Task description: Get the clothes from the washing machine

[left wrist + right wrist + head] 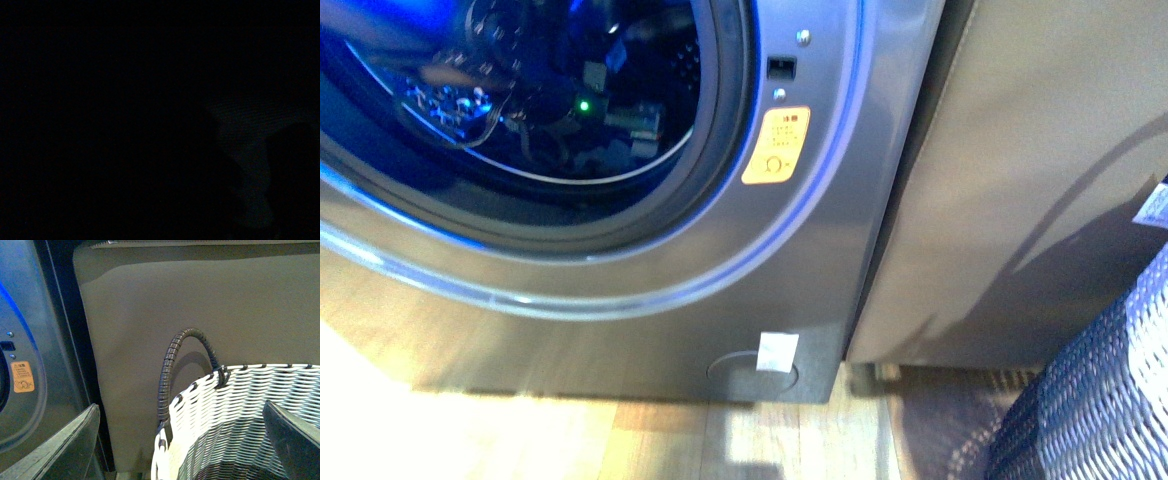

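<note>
Your right gripper (pixel 181 406) is spread wide and holds nothing, poised over the open top of the basket (pixel 240 405), which stands to the right of the washer (pixel 820 230), in front of the beige panel (pixel 1020 170) adjoining it. Your left arm (pixel 535 100) reaches into the washer's blue-lit drum (pixel 655 125), but its wrist view is dark, so you cannot tell whether the left gripper is spread or pinching. You cannot make out the clothes inside the washer.

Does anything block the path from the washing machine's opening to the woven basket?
Nothing visible does, apart from the open right gripper hanging over the woven basket beside the washing machine. The left wrist view is dark.
</note>
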